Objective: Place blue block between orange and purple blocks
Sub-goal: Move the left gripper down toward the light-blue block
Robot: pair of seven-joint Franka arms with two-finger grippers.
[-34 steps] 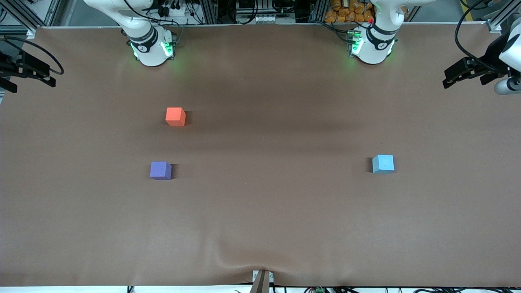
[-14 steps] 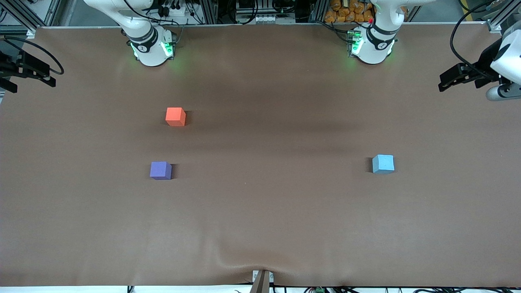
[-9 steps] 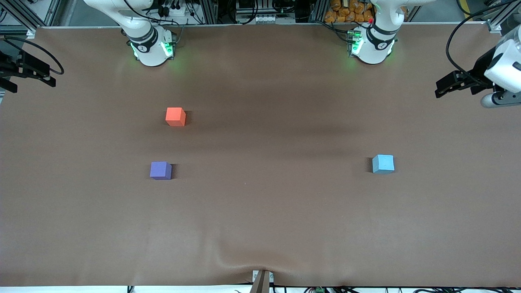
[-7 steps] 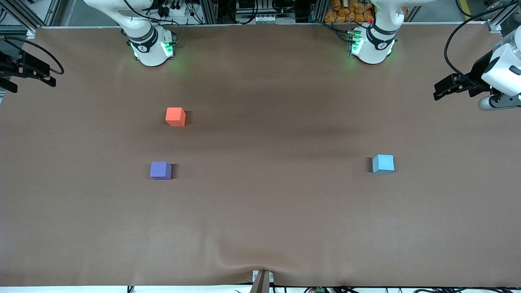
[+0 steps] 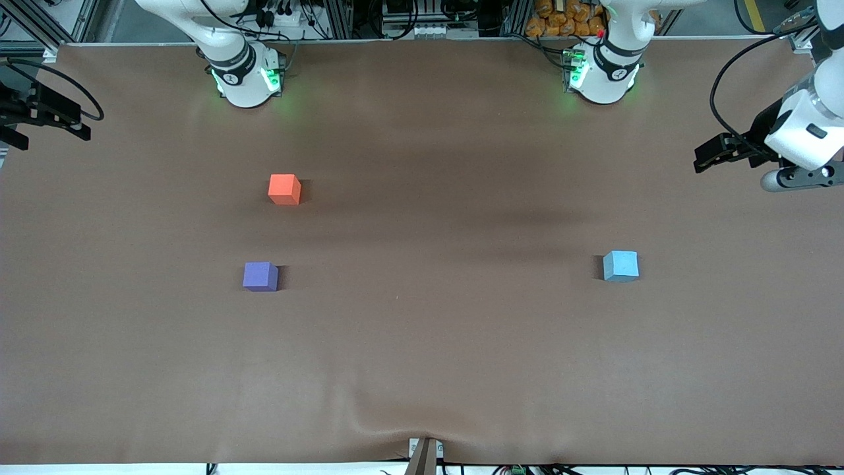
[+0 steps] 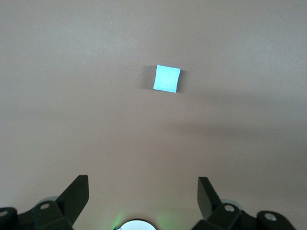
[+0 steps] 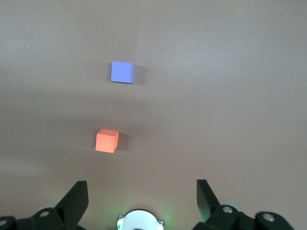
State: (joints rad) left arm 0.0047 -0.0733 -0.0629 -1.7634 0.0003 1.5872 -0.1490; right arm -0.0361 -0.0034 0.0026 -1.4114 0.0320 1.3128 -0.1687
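The blue block (image 5: 620, 266) sits on the brown table toward the left arm's end; it also shows in the left wrist view (image 6: 167, 78). The orange block (image 5: 285, 189) and the purple block (image 5: 260, 276) sit toward the right arm's end, the purple one nearer the front camera, with a gap between them. Both show in the right wrist view, the orange (image 7: 106, 140) and the purple (image 7: 122, 72). My left gripper (image 5: 722, 158) (image 6: 142, 191) is open and empty, high over the table's end, apart from the blue block. My right gripper (image 5: 49, 132) (image 7: 140, 194) is open and empty and waits over its own end.
The brown table cover (image 5: 422, 343) has a wrinkle at its front edge (image 5: 395, 422). The right arm's base (image 5: 244, 79) and the left arm's base (image 5: 603, 76) stand along the back edge. Cables hang from the left arm's wrist (image 5: 725, 72).
My left gripper has moved a little toward the table's middle and toward the blue block. The right arm and the three blocks have not moved.
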